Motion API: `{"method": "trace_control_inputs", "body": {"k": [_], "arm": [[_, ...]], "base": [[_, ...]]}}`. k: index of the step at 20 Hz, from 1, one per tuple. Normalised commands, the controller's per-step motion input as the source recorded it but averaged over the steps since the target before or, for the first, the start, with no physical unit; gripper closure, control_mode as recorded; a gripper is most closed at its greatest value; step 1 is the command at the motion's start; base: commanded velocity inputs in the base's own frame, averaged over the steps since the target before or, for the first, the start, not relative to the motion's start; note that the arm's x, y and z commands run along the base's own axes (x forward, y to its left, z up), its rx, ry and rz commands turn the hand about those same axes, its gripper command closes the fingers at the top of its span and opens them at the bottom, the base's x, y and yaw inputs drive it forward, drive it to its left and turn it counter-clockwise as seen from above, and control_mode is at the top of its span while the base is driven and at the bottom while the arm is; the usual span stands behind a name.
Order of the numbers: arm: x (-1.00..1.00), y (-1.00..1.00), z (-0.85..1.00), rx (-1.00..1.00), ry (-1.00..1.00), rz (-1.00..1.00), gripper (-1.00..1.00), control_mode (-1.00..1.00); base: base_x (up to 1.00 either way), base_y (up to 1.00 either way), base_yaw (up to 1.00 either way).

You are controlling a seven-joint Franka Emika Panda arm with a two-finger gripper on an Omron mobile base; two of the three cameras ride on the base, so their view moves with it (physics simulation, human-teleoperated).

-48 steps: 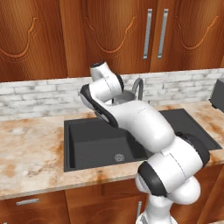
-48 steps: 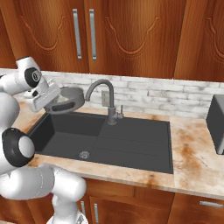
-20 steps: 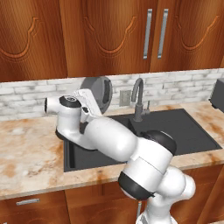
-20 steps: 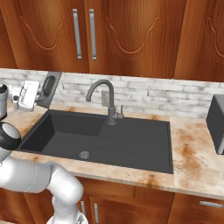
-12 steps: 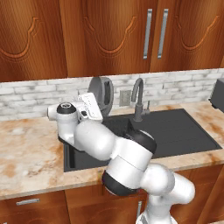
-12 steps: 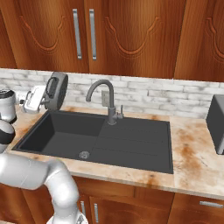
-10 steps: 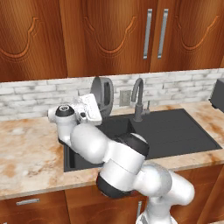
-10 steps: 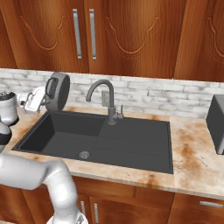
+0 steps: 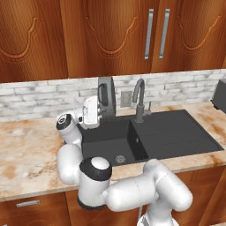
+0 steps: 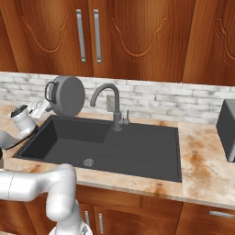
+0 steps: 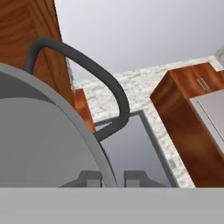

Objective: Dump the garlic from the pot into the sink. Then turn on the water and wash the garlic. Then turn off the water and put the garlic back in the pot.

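Change since the earlier frames: the arm has swung from over the middle of the basin to its left side, and the pot has gone from roughly level to tipped right up on edge.

- Sink (image 9: 176,134): large dark basin with drain, flat draining panel to its right, set in the marbled tabletop (image 9: 26,154). No garlic can be made out on the basin floor in either base view; part of the left basin is hidden by the arm.
- Arm: white, folded low in front of the tabletop, wrist raised at the sink's left rear corner.
- Pot (image 10: 68,95): grey, held on edge above the sink's left rear corner, its flat underside facing the right base camera, its opening turned away toward the left. One dark loop handle shows at its side.
- Faucet (image 10: 109,103): dark gooseneck behind the sink, no stream running.
- Hand (image 11: 112,178): fingers nearly closed, pinching the pot's rim; in the hand view the rim passes between the two tips.
- Garlic: cannot be seen; whether it has fallen out cannot be told.

Judgement: the dumping step is at full tilt. Next comes confirming that the bulb lies in the basin, then setting the pot down before reaching for the faucet lever.
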Motion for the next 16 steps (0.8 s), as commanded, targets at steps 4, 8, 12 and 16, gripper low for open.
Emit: {"method": "trace_control_inputs", "body": {"k": [4, 8, 12, 16], "arm": [[0.54, 0.00, -0.11, -0.34, -0.08, -0.25, 1.00, -1.00], [0.60, 0.00, -0.02, -0.18, -0.07, -0.18, 1.00, -1.00], [0.61, 0.00, 0.00, -0.03, -0.01, -0.16, 1.00, -1.00], [0.67, 0.08, -0.02, -0.03, 0.00, -0.14, 1.00, -1.00]], "base": [[0.00, 0.00, 0.00], [0.00, 0.00, 0.00], [0.00, 0.00, 0.00], [0.00, 0.00, 0.00]]}}
